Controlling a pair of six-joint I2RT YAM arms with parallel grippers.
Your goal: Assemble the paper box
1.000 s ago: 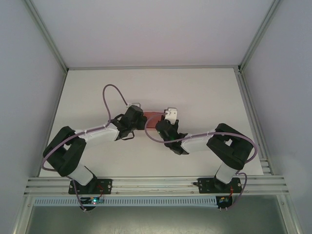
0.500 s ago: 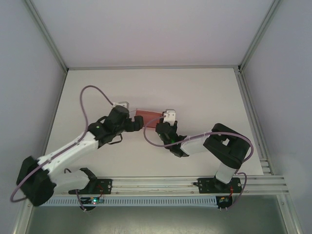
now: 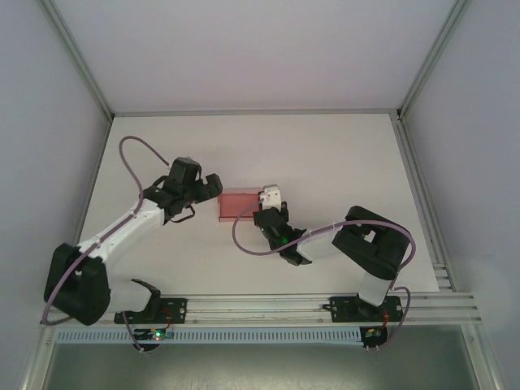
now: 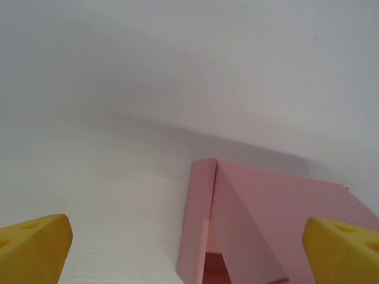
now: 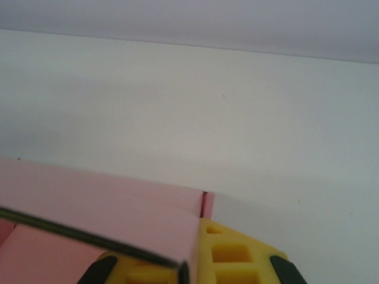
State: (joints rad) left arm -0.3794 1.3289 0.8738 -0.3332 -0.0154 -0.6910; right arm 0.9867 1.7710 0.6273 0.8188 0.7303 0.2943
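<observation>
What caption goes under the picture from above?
Pink paper box on the white table, pinched by the right gripper, open left gripper beside it.

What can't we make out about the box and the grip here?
- Top view: the box has its right end under the right gripper; flaps too small to read.
- Left wrist: box's lower part cut off by the bottom edge; interior dark.
- Right wrist: fingers cut off by the bottom edge, so how much card they pinch is unseen.
</observation>
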